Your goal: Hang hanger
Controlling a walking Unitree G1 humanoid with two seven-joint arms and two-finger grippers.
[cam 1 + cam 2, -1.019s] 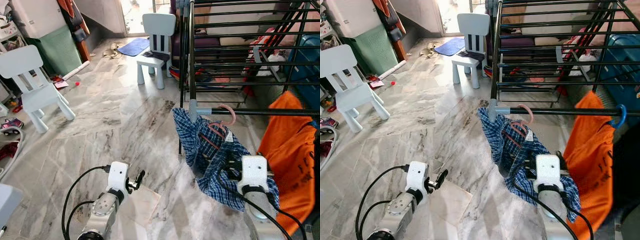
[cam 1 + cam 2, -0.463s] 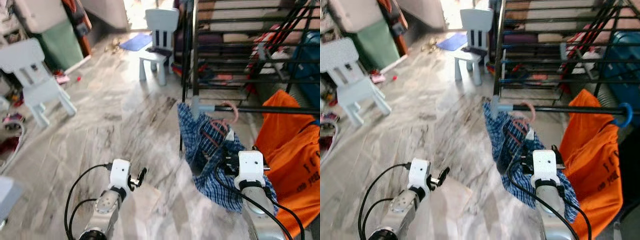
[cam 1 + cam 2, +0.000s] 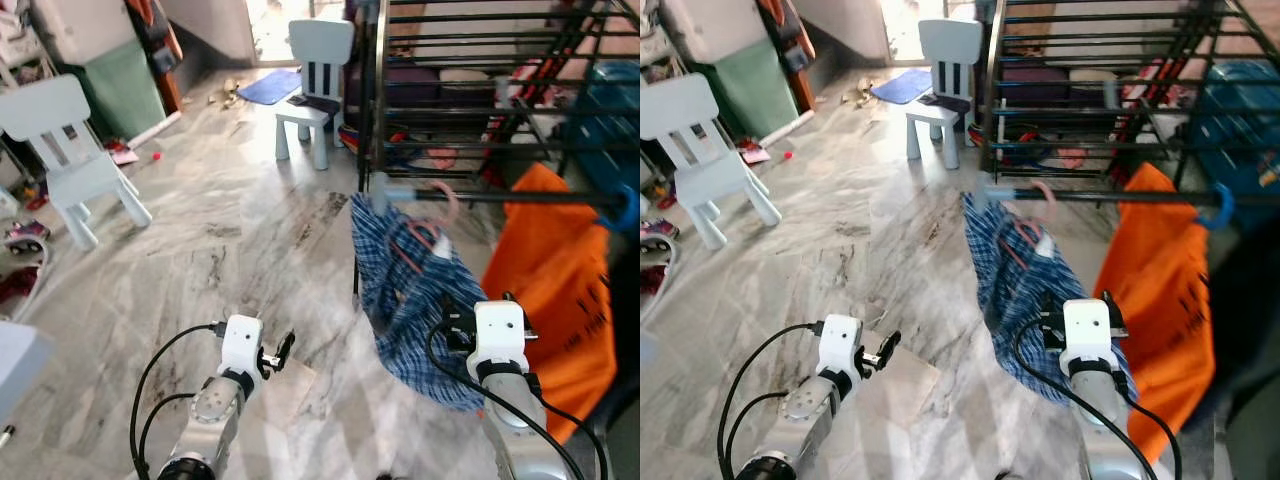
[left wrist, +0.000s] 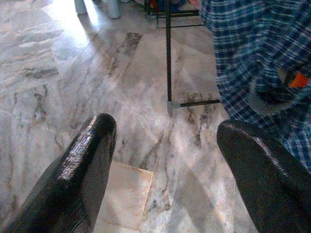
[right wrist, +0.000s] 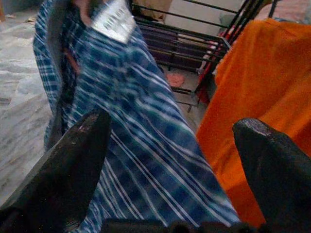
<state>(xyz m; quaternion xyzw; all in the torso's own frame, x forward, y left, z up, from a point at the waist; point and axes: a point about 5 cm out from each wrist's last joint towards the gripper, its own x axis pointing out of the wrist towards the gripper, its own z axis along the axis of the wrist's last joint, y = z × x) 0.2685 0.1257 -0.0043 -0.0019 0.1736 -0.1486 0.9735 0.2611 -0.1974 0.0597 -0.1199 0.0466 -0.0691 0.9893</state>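
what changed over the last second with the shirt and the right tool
The right tool has let go of the blue checked shirt and drawn back, fingers open, clear of the cloth. The shirt, bunched at the tool before, now hangs free on its pink hanger from the rack's bar. The left tool stayed open above the floor; the orange garment stayed hung.

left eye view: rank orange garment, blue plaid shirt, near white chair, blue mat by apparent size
1. orange garment and plaid shirt: look alike, unranked
2. white chair
3. blue mat, smallest, though it lies farthest from the camera
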